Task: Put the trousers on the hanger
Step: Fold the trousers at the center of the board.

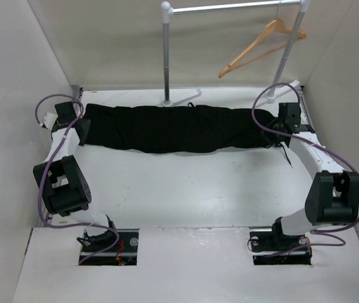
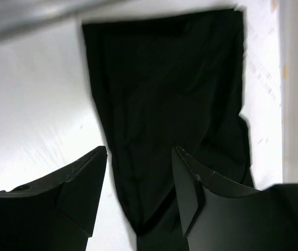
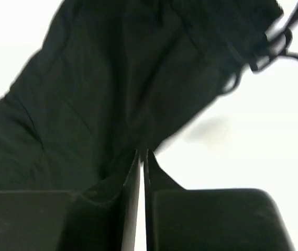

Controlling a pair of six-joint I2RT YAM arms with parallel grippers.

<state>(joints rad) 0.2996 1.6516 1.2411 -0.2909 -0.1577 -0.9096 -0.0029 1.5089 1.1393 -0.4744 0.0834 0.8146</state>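
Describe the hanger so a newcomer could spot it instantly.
Find the silver clothes rack standing at the back. From its top bar, near the right upright, hangs the hanger. It is the only tan wooden thing, unlike the black trousers lying below.

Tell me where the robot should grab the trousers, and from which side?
Grab the trousers by their two short ends, one gripper each, coming in low from the outer sides. They lie stretched long and flat across the table, and floppy cloth held at one spot would likely droop. The left gripper is open over the left end; the right gripper looks pinched shut at the right end.
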